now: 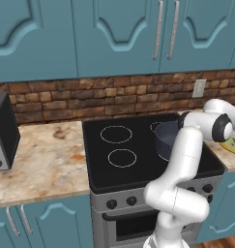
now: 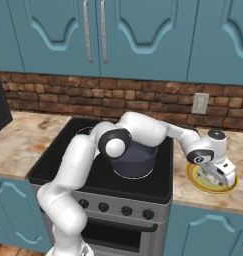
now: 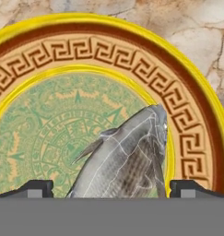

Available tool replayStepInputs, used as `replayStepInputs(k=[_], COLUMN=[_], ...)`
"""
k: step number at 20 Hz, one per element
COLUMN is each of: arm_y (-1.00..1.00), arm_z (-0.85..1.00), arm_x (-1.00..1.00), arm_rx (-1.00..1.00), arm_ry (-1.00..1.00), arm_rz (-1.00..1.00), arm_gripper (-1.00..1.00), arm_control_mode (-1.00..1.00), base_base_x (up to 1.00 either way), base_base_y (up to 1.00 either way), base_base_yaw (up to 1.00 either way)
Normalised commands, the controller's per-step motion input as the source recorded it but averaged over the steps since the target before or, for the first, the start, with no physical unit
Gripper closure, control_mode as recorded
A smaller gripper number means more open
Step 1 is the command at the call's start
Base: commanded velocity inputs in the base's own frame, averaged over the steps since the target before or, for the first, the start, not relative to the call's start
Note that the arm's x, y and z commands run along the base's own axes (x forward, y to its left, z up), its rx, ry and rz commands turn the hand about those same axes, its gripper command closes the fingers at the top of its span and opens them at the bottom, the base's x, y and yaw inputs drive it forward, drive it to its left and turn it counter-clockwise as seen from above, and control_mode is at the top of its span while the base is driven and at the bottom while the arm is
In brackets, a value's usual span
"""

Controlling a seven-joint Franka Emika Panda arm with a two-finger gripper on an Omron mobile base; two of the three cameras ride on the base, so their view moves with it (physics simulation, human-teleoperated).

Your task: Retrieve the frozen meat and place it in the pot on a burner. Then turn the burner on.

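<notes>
The frozen meat is a grey fish [image 3: 127, 152] lying on a round yellow-rimmed patterned plate [image 3: 191, 115]. The plate [image 2: 193, 179] sits on the counter just right of the stove. My gripper [image 2: 216, 176] hangs low over the plate, pointing down. It is open [image 3: 115, 189], with one fingertip [image 3: 39, 188] on each side of the fish's body, behind its head, and a gap to it on both sides. The dark blue-grey pot [image 2: 133, 157] stands on the stove's front right burner, partly behind my arm, and its rim also shows in the left base view [image 1: 166, 138].
The black stove top [image 1: 121, 145] has bare burner rings on its left. A row of knobs [image 2: 113, 207] runs along the stove front. A dark microwave [image 1: 3, 131] stands on the left counter. Brick wall and blue cabinets are behind.
</notes>
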Motion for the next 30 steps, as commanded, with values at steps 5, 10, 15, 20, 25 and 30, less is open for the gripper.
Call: replayStepInputs(k=[5, 10, 15, 20, 25, 30], arm_y=[0.00, 0.00, 0.03, 0.23, 0.23, 0.41], arm_z=[-0.17, -0.01, 0.04, 0.60, 0.52, 0.54], arm_x=[0.00, 0.00, -0.01, -0.08, -0.03, -0.24], arm_rx=[0.00, 0.00, 0.00, 0.00, -0.01, 0.00], arm_ry=[0.00, 0.00, -0.02, -0.23, -0.25, -0.22], arm_rz=[0.00, 0.00, 0.00, 0.00, 0.00, 0.00], arm_gripper=[1.00, 1.00, 1.00, 1.00, 1.00, 1.00], arm_control_mode=[-1.00, -1.00, -1.00, -1.00, -1.00, -1.00], base_base_x=[0.00, 0.00, 0.00, 0.00, 0.00, 0.00], base_base_y=[0.00, 0.00, 0.00, 0.00, 0.00, 0.00], base_base_yaw=[0.00, 0.00, 0.00, 0.00, 0.00, 0.00])
